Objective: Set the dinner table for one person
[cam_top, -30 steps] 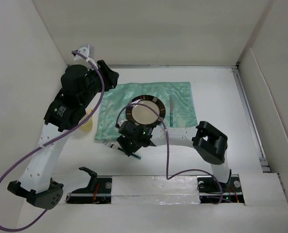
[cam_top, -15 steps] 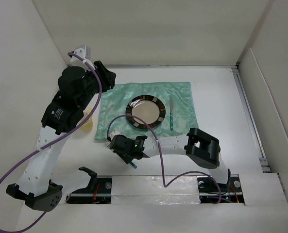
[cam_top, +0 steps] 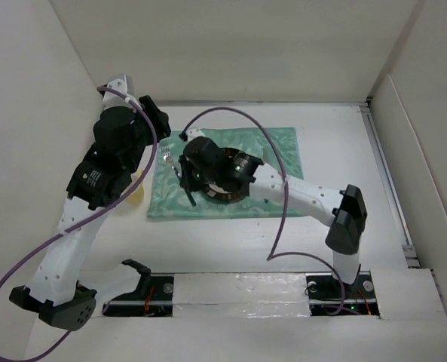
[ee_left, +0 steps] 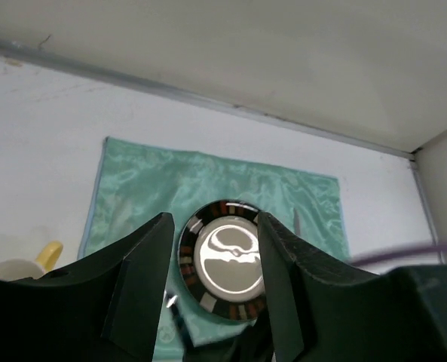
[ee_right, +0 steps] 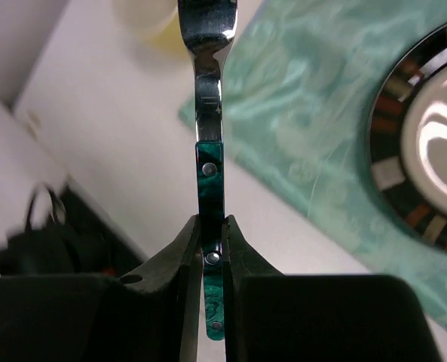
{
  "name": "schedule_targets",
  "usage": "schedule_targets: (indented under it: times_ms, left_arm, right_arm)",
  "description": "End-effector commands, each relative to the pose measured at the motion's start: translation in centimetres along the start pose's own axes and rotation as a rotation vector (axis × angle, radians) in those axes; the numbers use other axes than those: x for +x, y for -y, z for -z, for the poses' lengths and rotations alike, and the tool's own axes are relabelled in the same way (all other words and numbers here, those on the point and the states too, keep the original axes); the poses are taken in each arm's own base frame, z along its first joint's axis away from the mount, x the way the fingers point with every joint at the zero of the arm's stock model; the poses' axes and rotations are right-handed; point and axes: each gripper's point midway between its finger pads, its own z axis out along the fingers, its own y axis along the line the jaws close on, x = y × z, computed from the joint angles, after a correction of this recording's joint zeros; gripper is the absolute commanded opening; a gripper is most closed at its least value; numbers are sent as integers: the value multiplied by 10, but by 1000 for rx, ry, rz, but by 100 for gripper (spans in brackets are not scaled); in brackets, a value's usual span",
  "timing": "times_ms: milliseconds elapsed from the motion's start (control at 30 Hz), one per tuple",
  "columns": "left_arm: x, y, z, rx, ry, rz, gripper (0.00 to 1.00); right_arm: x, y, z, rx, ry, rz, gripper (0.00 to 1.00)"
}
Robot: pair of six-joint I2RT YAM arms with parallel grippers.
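Since one second ago, the right gripper (ee_right: 210, 220) has been moved from the near edge to above the placemat (cam_top: 282, 145), beside the plate (cam_top: 240, 161), a green-handled fork (ee_right: 209, 170) clamped. The left gripper (ee_left: 212, 225) is held released above the dinner table (cam_top: 344, 158).

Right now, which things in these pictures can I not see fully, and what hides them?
- Fork: right wrist view, tines cut off by the top edge; handle partly hidden inside the right pincer.
- Cup: top view, mostly under the left arm.
- Knife: left wrist view, only its tip shows behind a finger of the left pincer.
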Motion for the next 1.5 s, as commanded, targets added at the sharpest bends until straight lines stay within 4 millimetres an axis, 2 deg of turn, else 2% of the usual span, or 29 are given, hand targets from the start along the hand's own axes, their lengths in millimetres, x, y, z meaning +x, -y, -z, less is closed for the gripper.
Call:
schedule_targets:
  times_ms: [0,33,67,100,133,233,267,333,367,467,667,767,1067,1133,1167,1267,1300,1367,1400,1433,1467]
  left_arm:
    - [17,-23,-7,-109,-11,23,45]
    - [27,-28,-7,-128,-28,47,45]
    - [31,-30,-7,-138,-33,56,45]
    - [36,-32,-7,-145,-40,66,45]
    - [43,-36,-7,-154,-52,70,45]
    - [59,-39,-7,-168,-84,78,44]
    - [62,-39,-6,-169,-88,84,44]
    - [72,-40,-6,-178,-105,67,44]
    - [75,-41,-7,-183,-113,64,44]
    - [82,-41,-7,-174,-129,65,44]
    - [93,-37,-8,-143,-161,68,44]
    - [93,-39,-5,-149,-159,67,44]
    - [90,-40,-5,-156,-150,67,44]
    - [88,-39,-6,-155,-146,66,44]
    - [87,-39,-6,-152,-145,66,44]
    - [78,-36,-6,-151,-126,59,44]
    - [74,-36,-6,-151,-119,55,45]
    - [58,-30,-5,-138,-89,53,44]
    - [50,-28,-3,-133,-75,55,44]
    - [38,-23,0,-116,-53,56,43]
    - [32,-20,1,-104,-44,56,39]
  right_arm:
    - [-21,47,-45,156,32,-227,0]
    - [-15,57,-65,191,20,-308,0]
    - [-20,61,-74,188,24,-328,0]
    - [-39,65,-79,182,68,-407,0]
    - [-34,73,-94,198,56,-441,0]
    - [-45,68,-111,160,88,-549,0]
    - [-38,72,-123,177,82,-566,0]
    - [-41,70,-131,171,92,-606,0]
    - [-32,74,-141,189,78,-611,0]
    - [-23,79,-156,211,66,-612,0]
    - [-3,90,-175,247,38,-607,0]
    - [14,97,-186,276,6,-603,0]
    - [26,104,-192,301,-14,-569,2]
    - [23,101,-192,280,-18,-558,16]
    - [23,98,-192,267,-28,-554,32]
    - [5,87,-179,224,-11,-534,47]
    - [-9,80,-169,196,12,-522,50]
    - [-26,70,-155,159,37,-511,55]
    - [-36,66,-147,139,57,-492,55]
    - [-54,58,-131,107,93,-484,55]
    - [-60,51,-124,71,98,-469,51]
